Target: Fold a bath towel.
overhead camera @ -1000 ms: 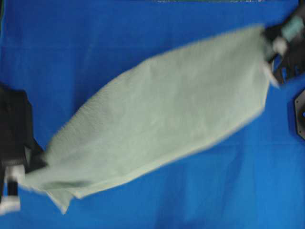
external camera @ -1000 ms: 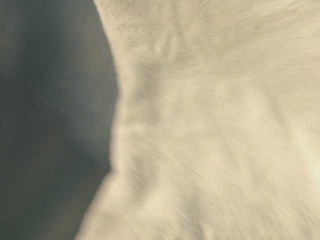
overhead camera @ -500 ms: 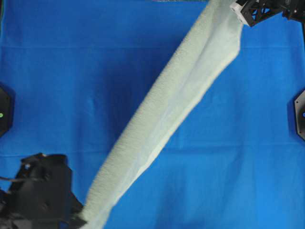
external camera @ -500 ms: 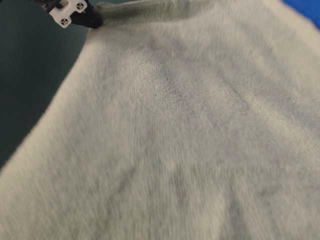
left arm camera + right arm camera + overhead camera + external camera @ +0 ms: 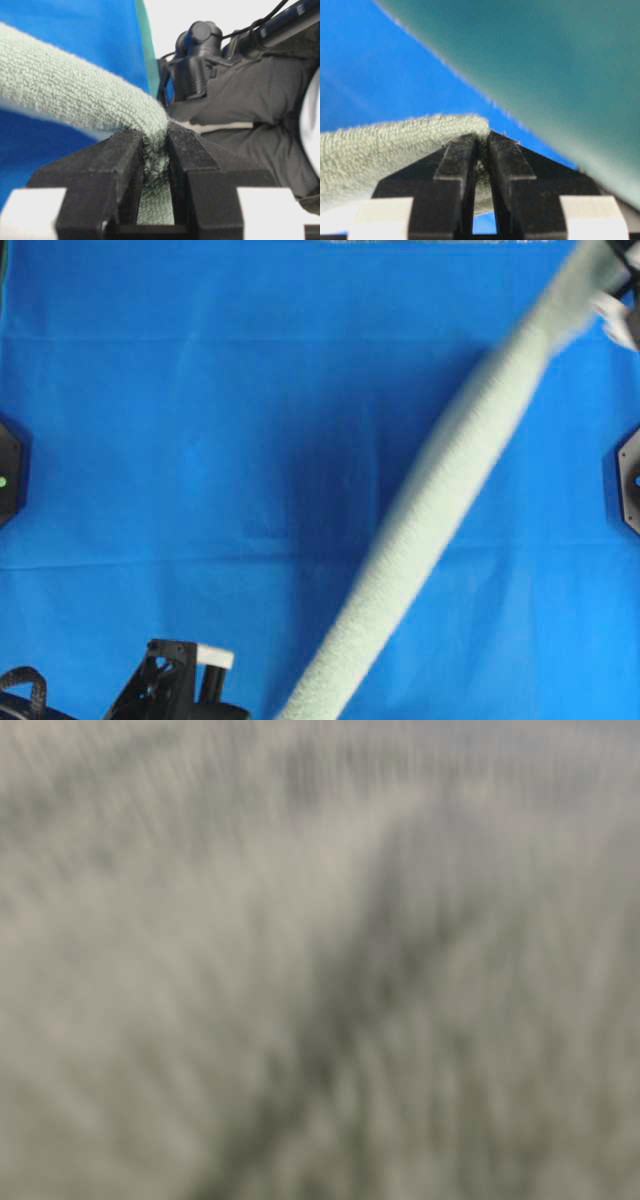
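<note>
Left gripper [image 5: 156,145] clamped on bath towel [image 5: 440,490] end, right gripper [image 5: 482,145] clamped opposite end, blue table cover [image 5: 200,440] bare alongside.

Bright even light, table-level view blurred

- No readable text, labels, brand names, numbers or signs in any view, except a white letter "E" on a black tube in the left wrist view
- Nothing is printed on the bath towel [image 5: 440,500] or the blue table cover [image 5: 200,440]
</note>
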Robot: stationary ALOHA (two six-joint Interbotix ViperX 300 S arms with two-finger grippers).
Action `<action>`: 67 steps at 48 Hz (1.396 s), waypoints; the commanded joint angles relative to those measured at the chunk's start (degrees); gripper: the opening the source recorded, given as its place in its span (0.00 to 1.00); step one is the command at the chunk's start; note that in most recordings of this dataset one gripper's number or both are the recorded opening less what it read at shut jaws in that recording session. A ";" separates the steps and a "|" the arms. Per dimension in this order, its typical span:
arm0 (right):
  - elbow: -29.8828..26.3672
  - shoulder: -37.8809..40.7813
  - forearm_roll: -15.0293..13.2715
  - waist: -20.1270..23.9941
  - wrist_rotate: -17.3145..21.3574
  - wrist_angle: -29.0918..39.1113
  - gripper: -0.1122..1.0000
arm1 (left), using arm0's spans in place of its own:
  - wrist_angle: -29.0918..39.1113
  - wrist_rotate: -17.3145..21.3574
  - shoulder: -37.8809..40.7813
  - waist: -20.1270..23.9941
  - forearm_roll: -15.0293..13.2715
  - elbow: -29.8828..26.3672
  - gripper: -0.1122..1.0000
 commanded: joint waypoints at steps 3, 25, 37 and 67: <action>-0.44 -0.44 -0.53 4.13 2.37 6.86 0.19 | -0.09 0.26 -0.88 -0.62 -0.09 -1.23 0.22; 1.58 25.49 -2.37 -20.92 2.11 -31.55 0.19 | -10.63 -14.77 -19.78 4.75 -0.09 39.64 0.22; -6.86 45.35 -2.29 -30.85 -1.32 -49.31 0.19 | -25.93 -21.18 -28.74 10.81 -0.09 62.49 0.22; -11.95 51.94 -1.14 -31.29 -5.62 -49.22 0.54 | -25.22 -18.46 -31.38 16.61 -0.09 71.02 0.59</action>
